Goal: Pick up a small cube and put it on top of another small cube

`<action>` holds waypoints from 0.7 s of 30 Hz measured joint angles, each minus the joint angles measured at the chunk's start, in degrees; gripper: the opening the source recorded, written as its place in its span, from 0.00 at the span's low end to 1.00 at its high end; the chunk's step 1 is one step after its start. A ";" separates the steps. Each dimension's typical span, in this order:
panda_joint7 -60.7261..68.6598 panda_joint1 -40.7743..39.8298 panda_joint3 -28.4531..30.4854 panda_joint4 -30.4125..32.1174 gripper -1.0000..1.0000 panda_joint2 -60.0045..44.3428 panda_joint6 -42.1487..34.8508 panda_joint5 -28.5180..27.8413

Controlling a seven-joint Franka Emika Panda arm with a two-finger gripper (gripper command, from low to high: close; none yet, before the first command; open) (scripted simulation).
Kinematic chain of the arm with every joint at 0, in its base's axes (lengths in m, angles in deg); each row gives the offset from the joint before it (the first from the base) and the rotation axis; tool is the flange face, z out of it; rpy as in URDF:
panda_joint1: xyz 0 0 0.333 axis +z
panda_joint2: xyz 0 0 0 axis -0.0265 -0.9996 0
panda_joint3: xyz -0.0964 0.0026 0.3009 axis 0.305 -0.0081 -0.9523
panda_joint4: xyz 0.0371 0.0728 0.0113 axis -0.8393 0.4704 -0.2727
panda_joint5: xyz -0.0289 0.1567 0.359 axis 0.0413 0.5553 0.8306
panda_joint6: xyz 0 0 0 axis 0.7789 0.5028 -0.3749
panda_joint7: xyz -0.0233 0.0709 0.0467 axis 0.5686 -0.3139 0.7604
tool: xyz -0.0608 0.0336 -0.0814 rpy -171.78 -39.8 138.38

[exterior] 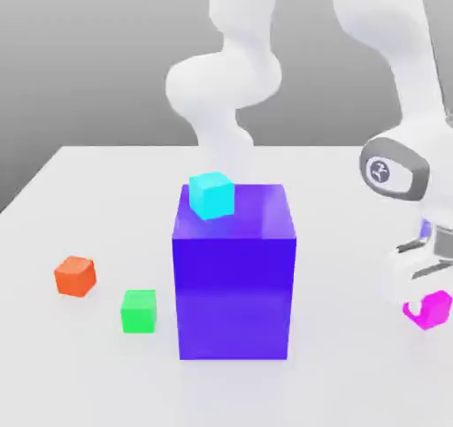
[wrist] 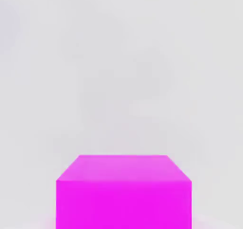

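Note:
The small magenta cube (exterior: pixel 433 312) sits low at table level on the exterior view's right, and it looms close in the hand view (wrist: pixel 123 195). My gripper (exterior: pixel 425 298) reaches straight down onto it and is shut on it, its white hand covering the cube's upper left part. The small green cube (exterior: pixel 139 311) rests on the table on the exterior view's left, just left of the big blue-purple block, far from the gripper.
A tall blue-purple block (exterior: pixel 234 284) stands mid-table between the two cubes, with a cyan small cube (exterior: pixel 212 195) on its top back corner. An orange small cube (exterior: pixel 75 276) lies left of the green one. The white table (exterior: pixel 336 372) spreads around them.

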 joint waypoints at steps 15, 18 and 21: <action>-38.82 -18.33 30.27 3.88 0.00 12.46 -4.05 -23.28; -41.87 -25.80 31.23 8.10 0.00 17.50 -5.28 -26.32; -41.88 -28.88 33.51 13.07 0.00 22.47 -6.13 -27.00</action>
